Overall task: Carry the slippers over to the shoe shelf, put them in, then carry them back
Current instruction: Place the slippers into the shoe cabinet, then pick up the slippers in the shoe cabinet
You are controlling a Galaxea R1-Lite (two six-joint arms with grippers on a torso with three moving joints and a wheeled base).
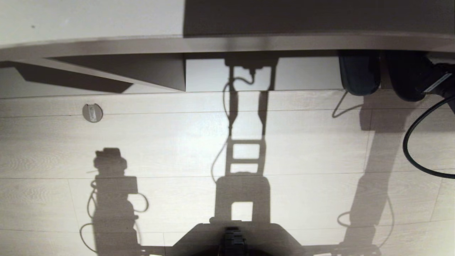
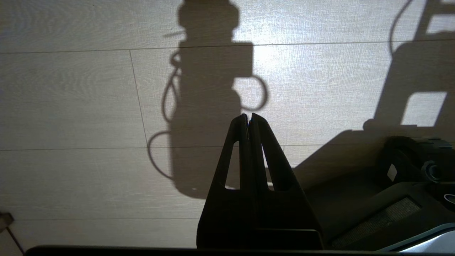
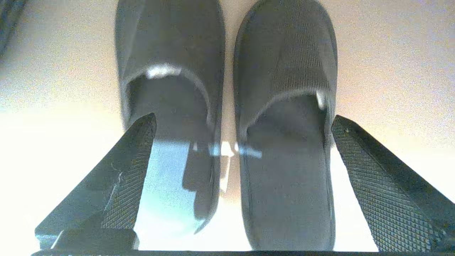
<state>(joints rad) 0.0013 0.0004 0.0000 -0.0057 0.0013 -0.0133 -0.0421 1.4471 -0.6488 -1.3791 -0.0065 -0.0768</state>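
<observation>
The right gripper (image 3: 241, 177) has its fingers (image 3: 380, 185) spread wide and released, one on each outer flank of the slippers (image 3: 284, 106), gripping neither. The pair lies side by side, nearly touching, heels toward the gripper and closed toes pointing away at twelve o'clock in the wrist view. They rest on the pale floor board of the shoe shelf (image 3: 391, 53).

From the head view, the slippers (image 1: 359, 74) sit at about one o'clock, heels poking out from under the shelf's front edge (image 1: 249, 42), with the right arm's dark wrist (image 1: 440, 83) just beside them at two o'clock and a black cable (image 1: 412, 149) looping down from it.

The left gripper (image 2: 249, 119) hangs low on the other side, its fingers (image 2: 265, 149) clenched together on nothing, pointing at the pale plank floor (image 2: 71, 106). A small round disc (image 1: 92, 112) lies on the floor at ten o'clock. Long robot shadows (image 1: 245, 160) stretch across the planks.
</observation>
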